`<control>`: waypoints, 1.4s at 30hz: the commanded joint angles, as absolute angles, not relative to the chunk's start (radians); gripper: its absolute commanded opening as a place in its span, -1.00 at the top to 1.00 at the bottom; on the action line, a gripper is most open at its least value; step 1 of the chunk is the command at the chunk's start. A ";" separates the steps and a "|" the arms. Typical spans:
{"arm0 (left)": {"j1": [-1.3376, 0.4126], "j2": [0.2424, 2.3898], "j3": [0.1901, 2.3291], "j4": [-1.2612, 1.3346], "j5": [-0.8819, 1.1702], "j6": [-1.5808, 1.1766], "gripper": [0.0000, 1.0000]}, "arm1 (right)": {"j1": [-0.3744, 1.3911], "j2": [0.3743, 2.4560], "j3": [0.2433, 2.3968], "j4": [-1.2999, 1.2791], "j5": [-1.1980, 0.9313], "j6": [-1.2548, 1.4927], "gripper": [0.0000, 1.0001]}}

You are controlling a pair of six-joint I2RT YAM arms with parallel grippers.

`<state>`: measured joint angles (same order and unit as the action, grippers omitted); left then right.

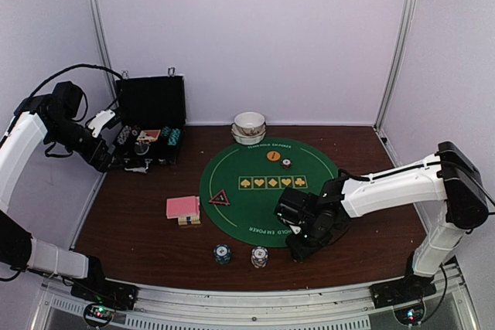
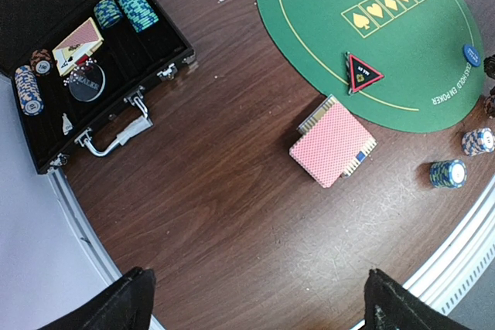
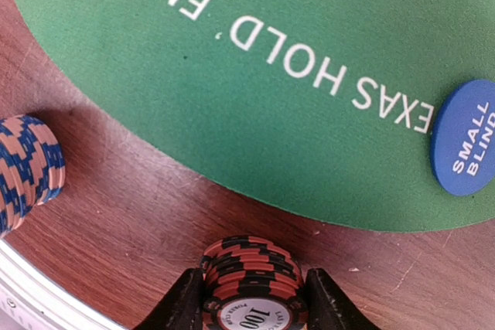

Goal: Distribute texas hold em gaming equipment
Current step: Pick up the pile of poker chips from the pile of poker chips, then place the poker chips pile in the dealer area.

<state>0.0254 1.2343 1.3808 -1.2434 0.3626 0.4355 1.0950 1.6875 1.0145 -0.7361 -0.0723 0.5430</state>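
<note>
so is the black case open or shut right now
Open. The black case has its lid raised upright, and teal chip stacks and cards lie exposed in its tray.

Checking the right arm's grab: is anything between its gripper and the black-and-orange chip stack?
Nothing visible. The right gripper has a finger against each side of the black-and-orange chip stack. The blue-and-orange stack and the blue disc sit well apart.

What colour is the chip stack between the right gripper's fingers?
The chip stack has orange-and-black striped edges, white centre; clearest in the right wrist view.
</note>
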 commanded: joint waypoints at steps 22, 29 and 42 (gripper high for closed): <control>0.033 1.217 1.406 -1.243 0.381 0.439 -0.95 | 1.106 1.728 1.336 -0.969 -0.006 0.453 0.31; 0.033 1.204 1.398 -1.243 0.373 0.442 -0.95 | 1.074 1.954 1.630 -0.952 -0.006 0.410 0.32; 0.032 1.214 1.414 -1.244 0.394 0.442 -0.95 | 0.998 2.384 2.083 -0.928 -0.081 0.371 0.32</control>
<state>0.0254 1.2194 1.3842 -1.2446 0.3721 0.4358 1.0161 2.3127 1.9888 -0.9203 -0.0593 0.3882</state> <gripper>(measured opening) 0.975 0.401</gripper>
